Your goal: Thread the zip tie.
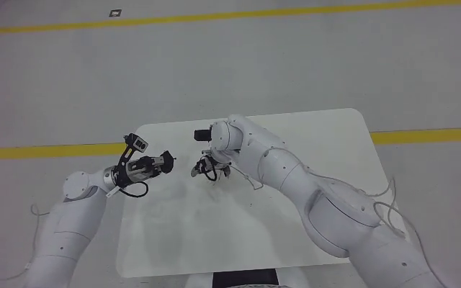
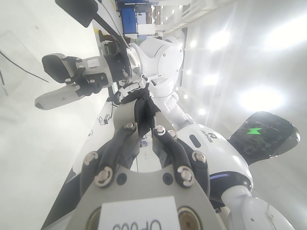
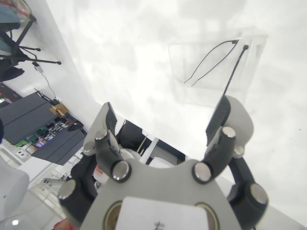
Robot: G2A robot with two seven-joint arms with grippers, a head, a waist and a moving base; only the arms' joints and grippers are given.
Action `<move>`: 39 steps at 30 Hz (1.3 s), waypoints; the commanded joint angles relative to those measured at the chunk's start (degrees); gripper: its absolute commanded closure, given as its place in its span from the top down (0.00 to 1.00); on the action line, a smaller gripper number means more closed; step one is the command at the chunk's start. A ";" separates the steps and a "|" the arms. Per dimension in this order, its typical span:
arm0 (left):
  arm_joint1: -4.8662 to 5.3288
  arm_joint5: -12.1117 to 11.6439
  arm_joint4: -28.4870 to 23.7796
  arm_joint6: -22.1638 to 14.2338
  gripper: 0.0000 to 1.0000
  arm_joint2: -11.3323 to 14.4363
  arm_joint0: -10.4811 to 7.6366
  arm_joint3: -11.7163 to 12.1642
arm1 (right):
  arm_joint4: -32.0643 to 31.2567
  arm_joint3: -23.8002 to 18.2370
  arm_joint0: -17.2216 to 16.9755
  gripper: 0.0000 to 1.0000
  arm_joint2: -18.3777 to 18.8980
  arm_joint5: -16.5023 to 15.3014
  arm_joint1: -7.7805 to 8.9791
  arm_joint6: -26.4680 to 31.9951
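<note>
Right fingers (image 3: 219, 118) spread wide (zip ties (image 3: 236, 66) nearby).

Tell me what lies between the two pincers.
Nothing: in the top view, bare table separates the left pincer from the right pincer.

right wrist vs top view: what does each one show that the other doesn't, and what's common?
Right wrist view adds: a clear plastic tray with thin black curved zip ties and a straight zip tie, plus the ribbed pads of the open right gripper.
Top view adds: the left gripper, pointed toward the right one, over the white table, and yellow floor lines.
Both: the right gripper above the table. Thin black strands beside it in the top view may be ties, too small to tell.
</note>
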 commanded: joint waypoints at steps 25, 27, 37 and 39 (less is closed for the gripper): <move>0.00 0.00 0.00 0.00 0.00 0.00 0.00 0.00 | -8.55 6.74 0.54 0.42 1.13 0.00 -4.23 -1.88; 0.00 0.00 0.00 0.00 0.00 0.00 0.00 0.00 | -9.04 7.70 0.50 0.41 1.56 0.00 -4.85 -1.98; 0.00 0.00 0.00 0.00 0.00 0.00 0.00 0.00 | -11.21 12.96 1.00 0.33 3.59 0.00 -7.54 -2.93; 0.00 0.00 0.00 0.00 0.00 0.00 0.00 0.00 | -11.66 13.94 1.08 0.32 3.94 0.00 -8.10 -2.99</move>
